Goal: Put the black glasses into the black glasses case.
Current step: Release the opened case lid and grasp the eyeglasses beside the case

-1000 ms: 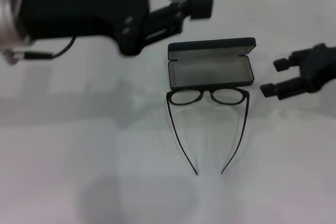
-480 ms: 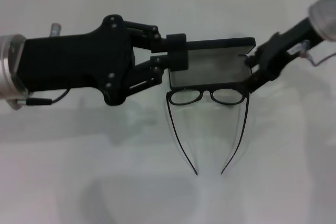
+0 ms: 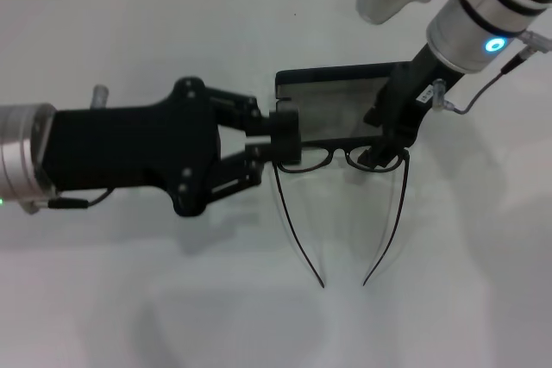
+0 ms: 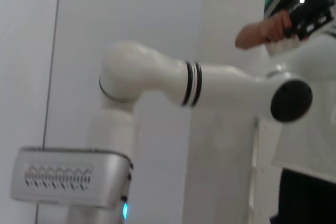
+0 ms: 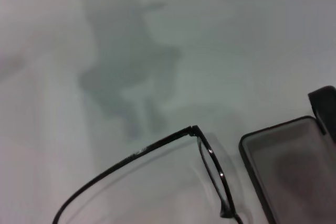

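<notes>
1. The black glasses (image 3: 343, 158) lie on the white worktop (image 3: 129, 299), temples unfolded, front just beside the near edge of the case.
2. The black glasses case (image 3: 332, 92) lies open on the worktop, grey lining visible.
3. The left end effector (image 3: 285, 137) is at the left end of the glasses front, fingers nearly closed.
4. The right end effector (image 3: 381, 151) is over the right lens, reaching across the case; its fingers are partly open.
</notes>
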